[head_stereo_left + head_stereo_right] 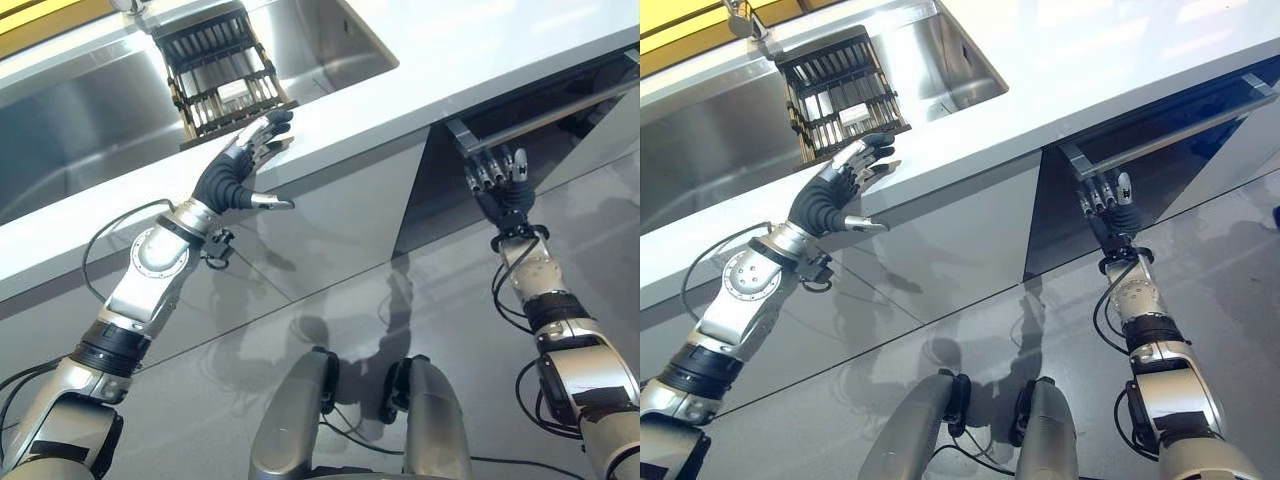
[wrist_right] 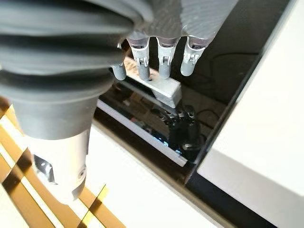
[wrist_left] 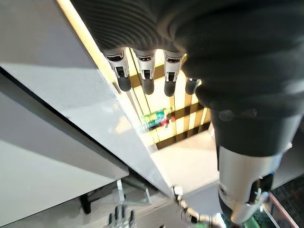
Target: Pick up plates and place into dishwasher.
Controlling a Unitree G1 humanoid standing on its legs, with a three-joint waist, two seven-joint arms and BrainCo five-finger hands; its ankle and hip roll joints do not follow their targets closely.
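Observation:
A black dish rack (image 1: 222,70) stands in the steel sink (image 1: 80,130); something white (image 1: 238,96) shows between its bars, too small to tell as a plate. My left hand (image 1: 235,170) lies open on the counter's front edge just before the rack, fingers straight (image 3: 145,71), thumb stuck out. Under the counter at the right, the dishwasher's silver bar handle (image 1: 560,108) crosses a dark door. My right hand (image 1: 505,195) reaches up to the handle's left end, open, with straight fingertips (image 2: 164,64) at the bar (image 2: 166,92).
The white counter (image 1: 480,60) runs across the view, the sink set into it at the left. Grey cabinet fronts (image 1: 330,220) fill the space below between my two hands. A tap (image 1: 738,15) stands behind the rack.

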